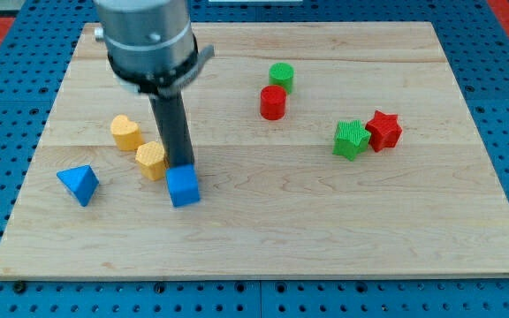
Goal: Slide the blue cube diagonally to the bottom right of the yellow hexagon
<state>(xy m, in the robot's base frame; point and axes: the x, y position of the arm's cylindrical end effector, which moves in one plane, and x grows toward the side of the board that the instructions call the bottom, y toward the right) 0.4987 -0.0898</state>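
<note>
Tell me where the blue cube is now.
The blue cube sits in the view's lower left, just below-right of the yellow hexagon, with my tip at its top edge.

Cube [183, 186] just right-below hexagon [151, 160].

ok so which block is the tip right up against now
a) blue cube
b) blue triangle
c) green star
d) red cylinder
a: my tip sits at the top edge of the blue cube, just to the view's right of the yellow hexagon.
</note>
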